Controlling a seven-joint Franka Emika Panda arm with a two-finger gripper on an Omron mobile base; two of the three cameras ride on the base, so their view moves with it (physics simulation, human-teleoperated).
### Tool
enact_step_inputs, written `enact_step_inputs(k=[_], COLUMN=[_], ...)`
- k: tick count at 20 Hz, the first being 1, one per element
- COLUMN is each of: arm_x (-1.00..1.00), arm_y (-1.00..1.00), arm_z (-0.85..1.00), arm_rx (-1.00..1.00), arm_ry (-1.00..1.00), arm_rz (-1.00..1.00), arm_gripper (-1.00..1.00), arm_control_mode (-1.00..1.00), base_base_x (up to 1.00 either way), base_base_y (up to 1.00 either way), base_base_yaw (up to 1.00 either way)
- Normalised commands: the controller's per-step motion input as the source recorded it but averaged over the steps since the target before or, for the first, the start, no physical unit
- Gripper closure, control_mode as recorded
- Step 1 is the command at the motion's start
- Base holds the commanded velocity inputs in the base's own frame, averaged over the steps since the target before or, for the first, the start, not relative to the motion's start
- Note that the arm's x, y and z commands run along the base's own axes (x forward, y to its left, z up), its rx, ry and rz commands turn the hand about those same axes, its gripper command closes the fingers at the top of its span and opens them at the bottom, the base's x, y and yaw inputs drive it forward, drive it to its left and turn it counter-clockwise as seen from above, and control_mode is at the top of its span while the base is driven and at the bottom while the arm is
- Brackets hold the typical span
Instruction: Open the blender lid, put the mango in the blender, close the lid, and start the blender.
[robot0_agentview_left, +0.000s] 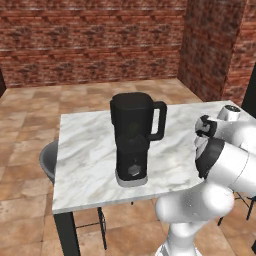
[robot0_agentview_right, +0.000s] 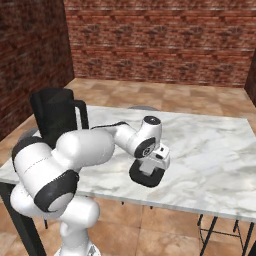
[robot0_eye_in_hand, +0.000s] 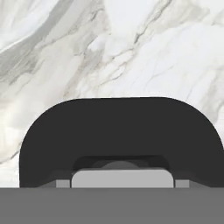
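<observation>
Lid (robot0_agentview_right: 146, 176) lies flat on the worktop (robot0_agentview_right: 210, 150), well right of the blender (robot0_agentview_left: 132, 142), with my end effector (robot0_agentview_right: 150, 172) clenched on its grey cap. If I lift off-centre, it may tilt and slip free.

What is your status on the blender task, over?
End effector down on the blender lid, lid flat on the marble table. Blender jar uncovered. Nothing in the way.

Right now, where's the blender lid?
The blender lid lies flat on the marble table, near its front edge in the right base view, directly under the gripper and well right of the blender.
</observation>
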Motion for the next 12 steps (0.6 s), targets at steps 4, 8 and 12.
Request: enact_step_inputs(k=[4, 8, 12], arm_x=[-0.07, -0.06, -0.02], arm_y=[0.00, 0.00, 0.00], arm_z=[1.00, 1.00, 1.00], arm_rx=[0.00, 0.00, 0.00], arm_ry=[-0.21, -0.17, -0.14], arm_rz=[0.00, 0.00, 0.00], arm_gripper=[1.00, 1.00, 1.00], arm_control_mode=[-1.00, -1.00, -1.00], base_base_x=[0.00, 0.00, 0.00], base_base_y=[0.00, 0.00, 0.00], base_base_yaw=[0.00, 0.00, 0.00])
